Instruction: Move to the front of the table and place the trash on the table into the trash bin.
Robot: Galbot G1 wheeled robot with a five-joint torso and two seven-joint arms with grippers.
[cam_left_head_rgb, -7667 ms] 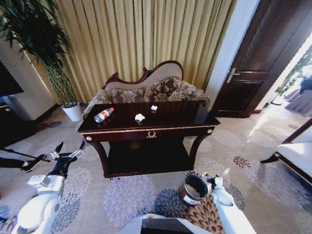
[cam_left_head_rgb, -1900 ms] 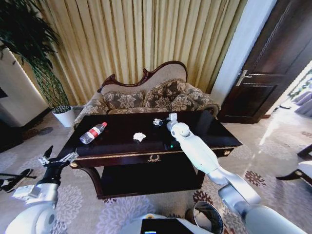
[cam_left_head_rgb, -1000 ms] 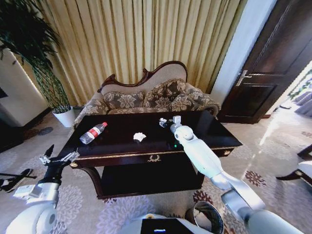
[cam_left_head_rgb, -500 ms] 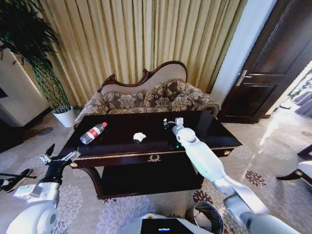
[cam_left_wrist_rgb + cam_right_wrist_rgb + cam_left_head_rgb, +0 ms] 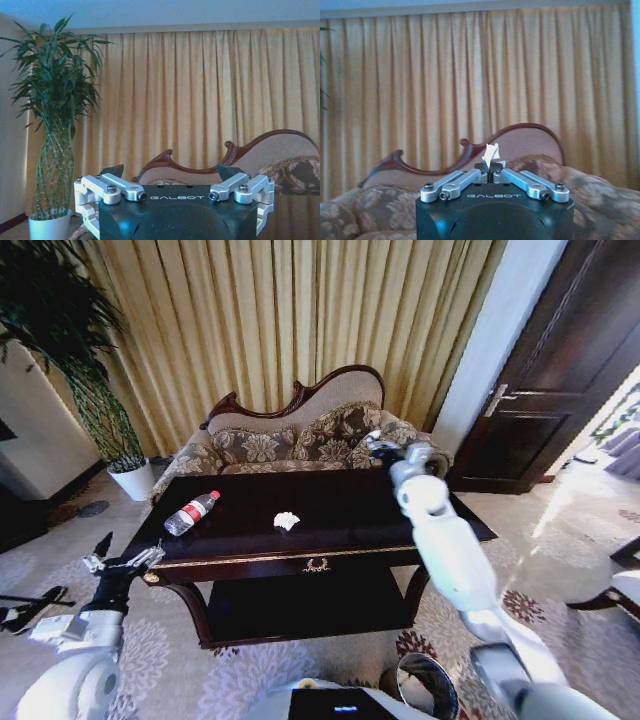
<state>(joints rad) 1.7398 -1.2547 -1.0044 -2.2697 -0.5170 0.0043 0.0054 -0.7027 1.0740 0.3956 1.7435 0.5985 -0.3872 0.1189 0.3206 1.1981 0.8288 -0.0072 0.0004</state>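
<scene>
Above the worktop [image 5: 330, 525] my right gripper [image 5: 490, 172] pinches a white scrap [image 5: 491, 151]; next I'd carry it to the bin [image 5: 425, 687]. Left gripper [image 5: 170, 181] idles, spread.

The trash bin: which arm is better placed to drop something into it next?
Likely the right. The right gripper is shut on a small white scrap, and the trash bin stands on the robot's right. The left gripper is open.

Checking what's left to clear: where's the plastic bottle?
The plastic bottle lies on the table, toward the robot's left, left of the paper wad.
</scene>
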